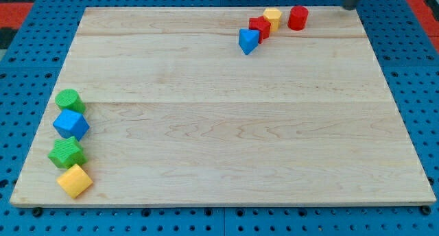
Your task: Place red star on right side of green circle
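Red star point(258, 27) is seen near the worktop's point(226, 140) top, touching a yellow block point(273, 18) and blue block point(248, 40); green circle point(69, 99) lies far left. Light, rigid, easily slid, it is best pushed on its right face. End effector tip point(350, 5) is barely seen; no jaws exist.

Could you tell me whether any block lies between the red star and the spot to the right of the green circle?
Yes. The red star sits at the view's top, the green circle at its left edge. The blue block touching the star sits in that path. My tip shows only at the top edge.
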